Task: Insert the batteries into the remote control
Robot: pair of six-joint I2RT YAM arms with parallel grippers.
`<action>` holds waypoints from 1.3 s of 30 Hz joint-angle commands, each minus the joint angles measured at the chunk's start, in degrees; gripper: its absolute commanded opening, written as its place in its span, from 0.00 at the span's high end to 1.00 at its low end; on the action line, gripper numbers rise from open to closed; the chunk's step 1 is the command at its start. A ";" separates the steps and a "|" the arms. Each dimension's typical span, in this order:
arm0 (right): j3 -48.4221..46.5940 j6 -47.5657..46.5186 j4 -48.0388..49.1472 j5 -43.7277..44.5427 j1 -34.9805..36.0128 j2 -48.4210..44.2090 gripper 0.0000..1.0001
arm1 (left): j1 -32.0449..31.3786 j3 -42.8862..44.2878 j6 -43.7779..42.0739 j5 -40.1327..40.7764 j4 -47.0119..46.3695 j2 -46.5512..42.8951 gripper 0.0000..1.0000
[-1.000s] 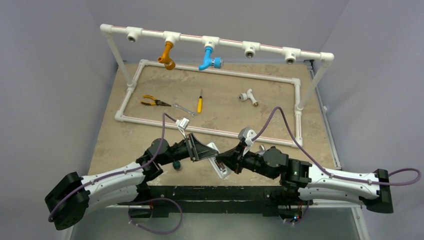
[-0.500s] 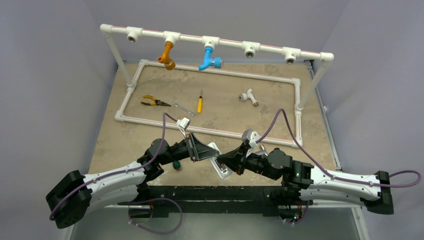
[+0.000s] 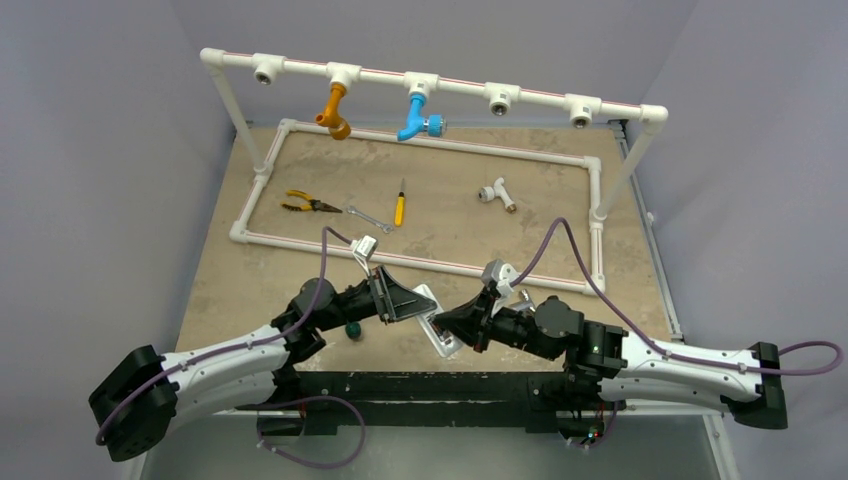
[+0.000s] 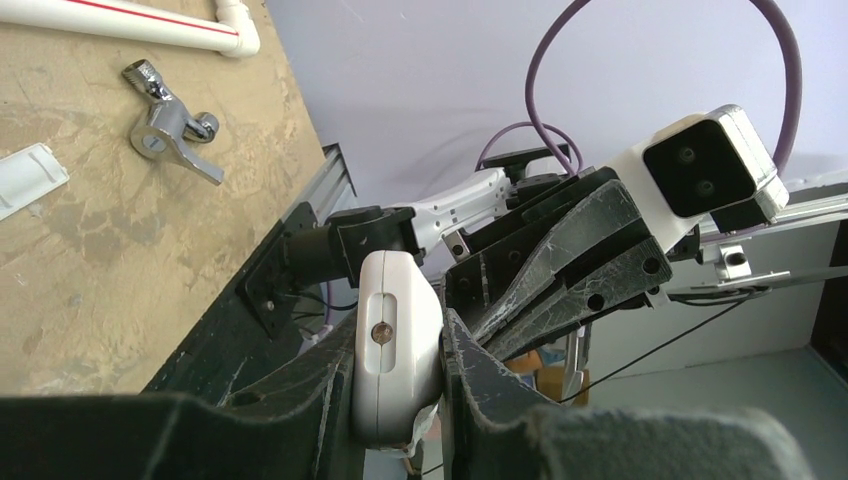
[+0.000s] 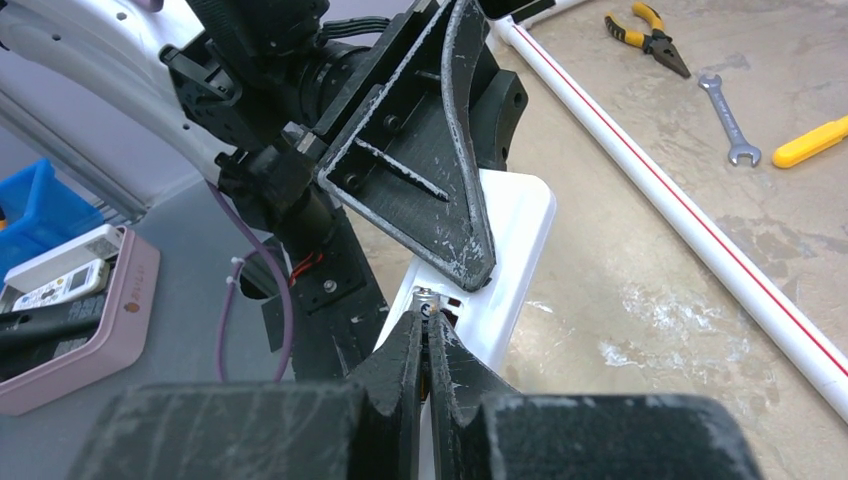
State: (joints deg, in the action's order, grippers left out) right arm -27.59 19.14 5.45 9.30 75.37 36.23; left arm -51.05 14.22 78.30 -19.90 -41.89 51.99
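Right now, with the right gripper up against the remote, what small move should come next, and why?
Probably ease the right gripper forward a touch to seat the battery. It is shut on the battery, whose metal tip sits at the edge of the battery bay, while the left gripper clamps the remote control.

White remote control [image 4: 393, 345] in left pincer [image 4: 398, 395]

Overhead; wrist close-ups sharing remote control [image 4: 395, 360]
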 commanded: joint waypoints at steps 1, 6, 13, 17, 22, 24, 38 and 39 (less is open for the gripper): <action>0.88 0.56 -4.27 -0.96 0.21 -0.26 1.00 | -0.11 0.71 -0.62 1.17 -3.18 -2.50 1.00; 1.43 0.97 -5.27 0.21 0.28 -1.95 1.00 | -0.11 0.66 -0.85 1.51 -2.62 -2.81 1.00; 1.54 1.25 -7.47 0.55 0.28 -2.23 1.00 | -0.11 0.72 -0.84 1.37 -3.19 -2.24 1.00; 1.21 0.91 -7.30 0.70 0.30 -2.15 1.00 | -0.11 0.61 -0.86 1.20 -3.01 -2.15 1.00; -1.34 -1.29 -9.35 1.73 0.30 -3.38 0.98 | -0.12 0.69 -1.44 0.93 -1.88 -2.15 1.00; -2.92 -2.69 -10.68 2.37 0.30 -3.98 0.93 | -0.11 0.72 -1.68 0.84 -1.35 -2.10 1.00; -15.85 -21.86 -26.13 7.32 0.22 1.47 0.62 | -0.17 0.94 -5.63 -2.19 4.62 -2.98 1.00; -16.58 -23.77 -27.15 5.89 0.21 1.85 0.59 | -0.11 1.06 -6.46 -2.81 5.40 -3.00 1.00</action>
State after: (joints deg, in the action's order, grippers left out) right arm -39.55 5.61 -15.07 15.38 75.68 35.88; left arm -51.05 14.22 75.42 -19.81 -37.39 49.95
